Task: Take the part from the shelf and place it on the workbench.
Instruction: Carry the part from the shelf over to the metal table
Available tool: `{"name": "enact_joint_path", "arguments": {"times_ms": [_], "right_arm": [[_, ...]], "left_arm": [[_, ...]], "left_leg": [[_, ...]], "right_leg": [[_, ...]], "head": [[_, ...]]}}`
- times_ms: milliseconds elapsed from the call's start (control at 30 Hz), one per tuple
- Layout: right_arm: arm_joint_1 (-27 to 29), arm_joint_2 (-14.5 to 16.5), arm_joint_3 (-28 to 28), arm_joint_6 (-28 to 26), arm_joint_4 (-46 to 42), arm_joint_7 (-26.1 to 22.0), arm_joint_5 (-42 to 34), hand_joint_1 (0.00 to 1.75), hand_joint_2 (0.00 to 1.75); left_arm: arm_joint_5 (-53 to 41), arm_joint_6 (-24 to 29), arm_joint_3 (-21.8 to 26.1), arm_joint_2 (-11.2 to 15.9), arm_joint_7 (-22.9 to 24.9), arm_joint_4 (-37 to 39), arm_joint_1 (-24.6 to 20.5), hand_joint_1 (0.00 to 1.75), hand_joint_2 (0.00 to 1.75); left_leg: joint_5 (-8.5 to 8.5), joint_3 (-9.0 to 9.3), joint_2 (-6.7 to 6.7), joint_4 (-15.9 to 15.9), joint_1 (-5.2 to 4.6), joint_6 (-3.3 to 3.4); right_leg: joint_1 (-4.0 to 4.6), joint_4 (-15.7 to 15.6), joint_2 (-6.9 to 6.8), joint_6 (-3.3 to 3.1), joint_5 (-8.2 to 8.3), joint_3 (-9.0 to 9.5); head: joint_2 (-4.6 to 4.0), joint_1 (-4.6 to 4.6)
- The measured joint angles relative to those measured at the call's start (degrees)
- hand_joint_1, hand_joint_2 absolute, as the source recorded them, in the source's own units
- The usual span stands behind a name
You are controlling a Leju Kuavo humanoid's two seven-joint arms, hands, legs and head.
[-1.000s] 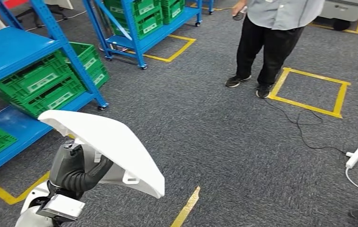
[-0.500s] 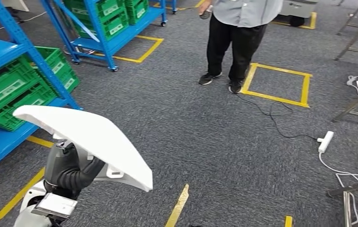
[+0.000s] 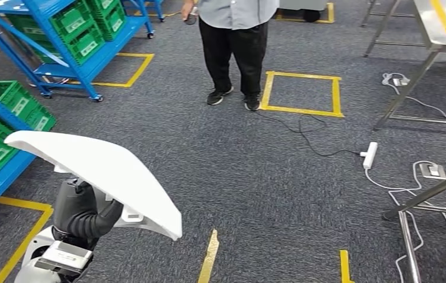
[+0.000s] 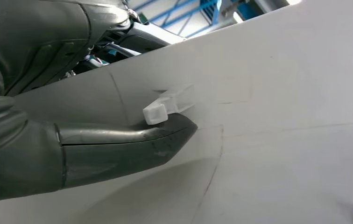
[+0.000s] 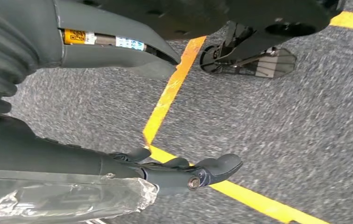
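Note:
The part [image 3: 99, 171] is a large curved white panel, carried low at the left of the head view. My left hand [image 3: 79, 209] holds it from beneath. In the left wrist view the thumb [image 4: 128, 144] presses against the panel's pale underside [image 4: 282, 116], just below a small white tab. My right hand [image 5: 165, 172] hangs over the grey carpet with its fingers stretched out and nothing in them. A corner of the steel workbench [image 3: 439, 29] stands at the far right.
A person [image 3: 232, 41] in dark trousers stands ahead beside a yellow taped square [image 3: 300, 94]. Blue shelves with green crates [image 3: 85, 29] line the left. A white power strip [image 3: 369, 154] and cables lie on the carpet to the right, near metal table legs [image 3: 406, 242].
The whole picture has slid left, so the camera has turned right; the shelves have drifted off and the workbench has come into view. The part stays held in my left hand.

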Motion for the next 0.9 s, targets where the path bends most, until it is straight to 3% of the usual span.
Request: {"name": "enact_joint_path", "arguments": {"times_ms": [33,67,133,167,233,267,300,367,433,467,500,533,567,633,700,733,800,867,900], "right_arm": [[0.06,0.01,-0.04,-0.02,-0.01,0.01,0.00,0.00,1.75],[0.12,0.02,-0.12,-0.05,-0.01,0.02,0.00,0.00,1.75],[0.11,0.09,-0.32,-0.13,-0.02,0.04,0.00,0.00,1.75],[0.06,0.14,-0.40,-0.16,-0.02,0.05,0.00,0.00,1.75],[0.06,0.20,-0.49,-0.21,-0.02,0.08,0.00,0.00,1.75],[0.16,0.20,-0.50,-0.21,-0.02,0.10,0.00,0.00,1.75],[0.28,0.19,-0.52,-0.21,-0.02,0.13,0.00,0.00,1.75],[0.36,0.18,-0.54,-0.20,-0.02,0.18,0.02,0.00,1.75],[0.12,0.17,-0.55,-0.18,-0.02,0.20,0.04,0.00,1.75],[0.03,0.17,-0.55,-0.17,-0.02,0.21,0.05,0.00,1.75],[0.04,0.17,-0.55,-0.17,-0.02,0.21,0.06,0.00,1.75],[0.11,0.17,-0.55,-0.17,-0.02,0.22,0.08,0.00,1.75],[0.19,0.17,-0.55,-0.17,-0.03,0.25,0.10,0.00,1.75],[0.16,0.17,-0.57,-0.17,-0.04,0.28,0.15,0.00,1.75],[-0.07,0.17,-0.60,-0.17,-0.04,0.27,0.17,0.00,1.75],[-0.15,0.17,-0.62,-0.17,-0.04,0.26,0.17,0.00,1.75],[-0.07,0.17,-0.72,-0.17,-0.04,0.26,0.15,0.00,1.75],[0.10,0.17,-0.87,-0.17,-0.04,0.28,0.14,0.00,1.75],[0.09,0.17,-0.93,-0.17,-0.04,0.29,0.13,0.00,1.75]], "left_arm": [[0.17,-0.06,0.03,0.01,0.25,0.00,0.05,1.75,1.75],[0.39,-0.09,0.08,0.02,0.55,0.00,0.07,1.75,1.75],[0.70,-0.08,0.23,0.03,1.05,0.00,0.11,1.75,1.75],[0.79,-0.07,0.30,0.03,1.21,0.00,0.12,1.75,1.75],[0.89,-0.03,0.38,0.01,1.34,0.00,0.19,1.75,1.75],[0.90,0.03,0.40,-0.03,1.38,0.00,0.20,1.75,1.75],[0.82,0.14,0.40,-0.09,1.41,0.00,0.20,1.75,1.75],[0.34,0.51,0.43,-0.24,1.40,0.00,0.20,1.75,1.75],[-0.24,0.82,0.46,-0.26,1.39,0.00,0.27,1.75,1.75],[-0.38,0.89,0.48,-0.21,1.38,0.00,0.30,1.75,1.75],[-0.45,0.93,0.50,-0.15,1.38,0.01,0.31,1.75,1.75],[-0.54,1.00,0.50,-0.10,1.37,0.01,0.30,1.75,1.75],[-0.74,1.09,0.50,-0.07,1.32,0.02,0.30,1.75,1.75],[-1.38,1.42,0.53,-0.01,1.13,0.02,0.29,1.75,1.75],[-2.00,1.72,0.62,0.05,0.93,0.02,0.21,1.75,1.75],[-2.21,1.82,0.67,0.09,0.88,0.02,0.16,1.75,1.75],[-2.62,2.05,0.75,0.16,0.84,0.02,0.04,1.75,1.75],[-2.97,2.34,0.82,0.19,0.78,0.02,-0.15,1.75,1.75],[-3.13,2.49,0.88,0.21,0.74,0.02,-0.22,1.75,1.75]], "left_leg": [[0.90,-0.17,-0.14,0.04,0.00,0.12],[2.78,0.69,-0.38,-2.05,0.00,0.33],[6.82,3.82,-2.18,-9.03,0.01,1.01],[7.84,5.18,-3.18,-12.10,0.04,1.27],[7.99,6.21,-4.18,-14.70,-0.02,1.53],[7.95,6.31,-3.81,-15.13,-0.01,1.59],[8.10,6.37,-3.29,-15.35,0.04,1.75],[8.38,6.56,-2.06,-15.98,0.29,2.27],[8.41,6.60,-0.63,-16.15,0.29,2.62],[8.36,6.59,0.10,-16.14,0.26,2.66],[8.32,6.59,0.79,-16.12,0.24,2.66],[8.27,6.61,1.42,-16.10,0.24,2.61],[8.18,6.68,1.99,-16.08,0.25,2.51],[7.92,6.98,3.05,-16.04,0.23,2.11],[7.60,7.20,4.00,-15.83,-0.13,1.48],[7.50,7.27,4.49,-15.74,-0.32,1.22],[7.21,7.42,5.14,-15.57,-0.36,0.71],[5.71,7.02,3.47,-13.99,-0.04,0.14],[4.09,5.95,2.07,-11.47,0.12,-0.11]], "right_leg": [[0.06,0.01,0.74,0.00,0.01,0.05],[0.11,0.02,1.47,0.02,0.02,0.12],[0.23,0.08,2.81,0.16,0.06,0.19],[0.26,0.19,3.44,0.34,0.10,0.04],[0.16,0.31,4.42,0.93,0.29,-0.49],[0.07,0.25,4.90,1.31,0.41,-0.79],[0.03,0.34,4.79,1.63,0.35,-1.06],[0.14,2.68,2.61,2.17,-1.25,-2.45],[0.03,9.35,-0.10,2.59,-4.84,-5.65],[-0.11,12.97,-0.58,2.82,-6.36,-7.34],[-0.26,15.41,-0.80,3.05,-7.07,-8.44],[-0.40,15.77,-0.95,3.25,-6.65,-8.48],[-0.55,13.97,-1.22,3.41,-5.28,-7.41],[-0.63,6.40,-3.11,3.57,-1.96,-3.18],[-0.40,1.07,-5.08,3.07,-0.72,-0.17],[-0.24,0.43,-5.37,2.70,-0.93,0.14],[-0.27,0.41,-4.19,1.85,-0.77,0.02],[-0.39,0.33,-3.08,1.23,-0.63,0.05],[-0.46,0.28,-2.51,0.93,-0.55,0.09]], "head": [[0.00,0.01],[0.00,0.01],[0.00,0.02],[0.00,0.02],[0.00,0.04],[0.00,0.05],[0.00,0.05],[0.00,0.44],[0.00,0.82],[0.00,0.85],[0.00,0.84],[0.00,0.86],[0.00,0.86],[0.00,0.87],[0.00,0.83],[0.00,0.77],[0.00,0.69],[0.00,0.57],[0.00,0.46]]}}
